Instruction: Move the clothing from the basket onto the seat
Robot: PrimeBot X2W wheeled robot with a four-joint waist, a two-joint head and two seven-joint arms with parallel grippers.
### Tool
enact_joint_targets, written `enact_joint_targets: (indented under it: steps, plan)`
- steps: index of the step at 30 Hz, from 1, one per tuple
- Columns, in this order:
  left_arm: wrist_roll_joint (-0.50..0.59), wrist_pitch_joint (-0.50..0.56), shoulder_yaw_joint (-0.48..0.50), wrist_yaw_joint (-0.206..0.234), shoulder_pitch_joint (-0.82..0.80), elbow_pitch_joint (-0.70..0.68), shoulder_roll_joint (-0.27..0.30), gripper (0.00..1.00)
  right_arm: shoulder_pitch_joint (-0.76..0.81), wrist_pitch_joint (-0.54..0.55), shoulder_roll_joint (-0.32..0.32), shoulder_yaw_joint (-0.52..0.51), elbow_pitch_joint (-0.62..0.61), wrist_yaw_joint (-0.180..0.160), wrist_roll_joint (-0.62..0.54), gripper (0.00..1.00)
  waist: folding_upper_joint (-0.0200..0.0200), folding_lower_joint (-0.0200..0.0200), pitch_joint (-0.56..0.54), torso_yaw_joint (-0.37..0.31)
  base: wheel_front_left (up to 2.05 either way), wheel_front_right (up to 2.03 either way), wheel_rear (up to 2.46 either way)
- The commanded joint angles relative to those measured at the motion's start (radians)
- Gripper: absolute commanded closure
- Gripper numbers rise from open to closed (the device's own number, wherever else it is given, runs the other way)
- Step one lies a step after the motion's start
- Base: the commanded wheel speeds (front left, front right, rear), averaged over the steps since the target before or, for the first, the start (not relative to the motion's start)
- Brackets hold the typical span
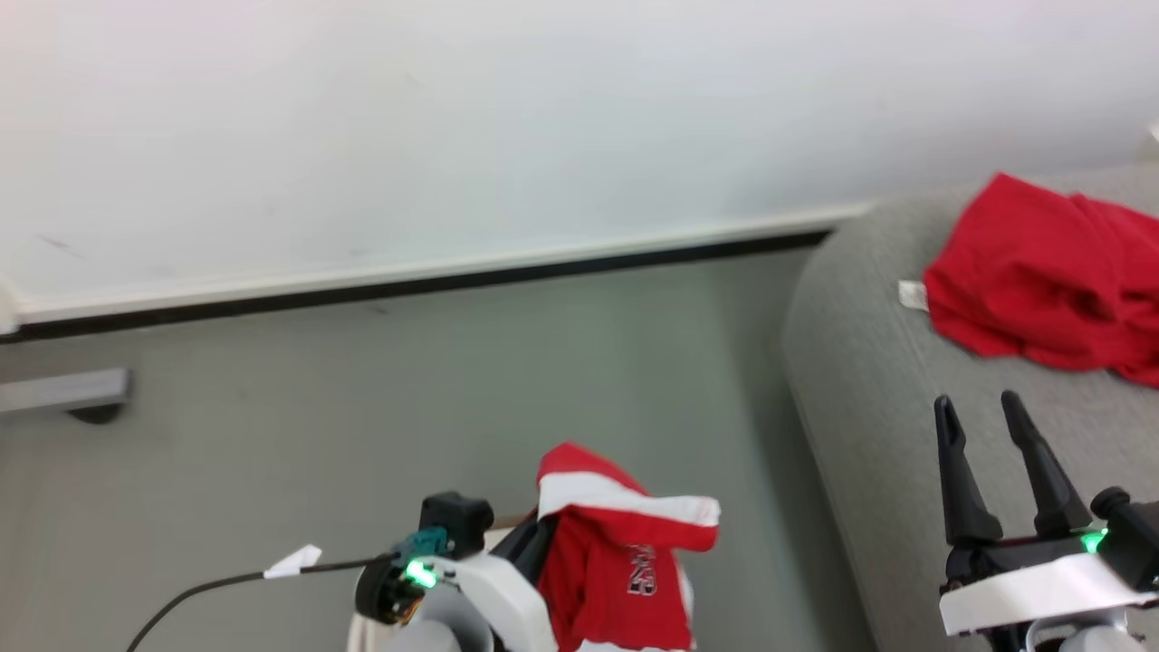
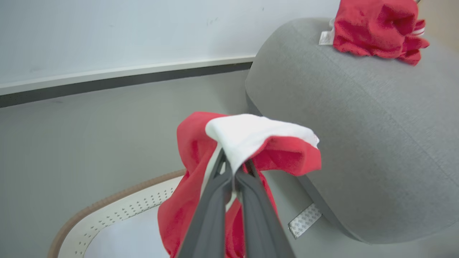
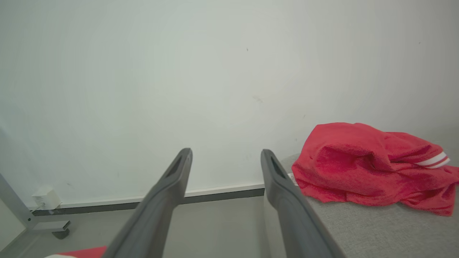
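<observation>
My left gripper (image 2: 233, 168) is shut on a red garment with a white band and dark lettering (image 2: 193, 143), which hangs from its fingers above the cream basket with a brown rim (image 2: 107, 204). In the head view this garment (image 1: 625, 552) dangles at bottom centre, left of the grey seat (image 1: 860, 362). A second red garment with a small white label (image 1: 1032, 272) lies crumpled on the seat (image 2: 358, 107), and it also appears as a heap (image 3: 365, 165) in the right wrist view. My right gripper (image 1: 976, 403) stands open over the seat's near part, with nothing between its fingers (image 3: 226, 154).
A white wall with a dark skirting strip (image 1: 453, 281) runs behind the grey floor. A metal foot with a caster (image 1: 63, 394) stands at far left. A black cable (image 1: 181, 593) trails from my left arm. A pale patch (image 2: 304, 220) lies on the floor by the seat's base.
</observation>
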Motion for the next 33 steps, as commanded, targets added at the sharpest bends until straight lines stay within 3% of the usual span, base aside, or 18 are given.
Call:
enact_joint_targets:
  steps: [1,15,25,33]
  plan:
    - [-0.014,-0.004,0.003,0.001,-0.002,-0.022,0.004,1.0,0.018,0.001,-0.008,0.002,0.003,-0.002,0.007,0.0,0.0,0.0004,-0.079,0.079,0.0,0.0,0.0]
    - [-0.021,0.007,0.083,0.018,-0.037,-0.368,0.034,1.0,0.064,0.001,0.018,0.033,0.009,-0.002,0.002,0.0,0.0,0.0004,-0.155,0.114,0.0,0.0,0.0]
    - [-0.006,0.113,0.085,0.088,-0.039,-0.639,0.079,1.0,0.077,0.001,0.015,0.071,0.006,-0.002,-0.009,0.0,0.0,0.0004,-0.173,0.125,0.0,0.0,0.0]
    - [-0.019,0.153,0.086,0.116,-0.004,-0.734,0.099,1.0,0.069,0.001,0.016,0.092,0.004,-0.002,-0.009,0.0,0.0,0.0004,-0.172,0.12,0.0,0.0,0.0]
